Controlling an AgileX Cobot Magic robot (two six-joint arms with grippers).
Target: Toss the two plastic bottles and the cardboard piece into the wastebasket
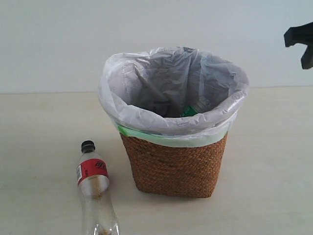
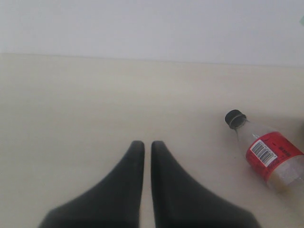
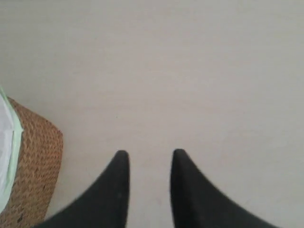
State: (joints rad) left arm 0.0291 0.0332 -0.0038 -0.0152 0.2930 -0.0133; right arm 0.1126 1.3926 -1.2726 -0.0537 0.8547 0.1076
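The wicker wastebasket with its white bag and green band stands mid-table; its side also shows in the right wrist view. Deep inside it a green-labelled bottle peeks out. The black-capped, red-labelled bottle lies on the table to the basket's left, and the left wrist view shows the same bottle. My left gripper is shut and empty, off to that bottle's side. My right gripper is open and empty over bare table beside the basket; it shows at the exterior view's upper right. The cardboard piece is not visible.
The pale wooden table runs back to a white wall.
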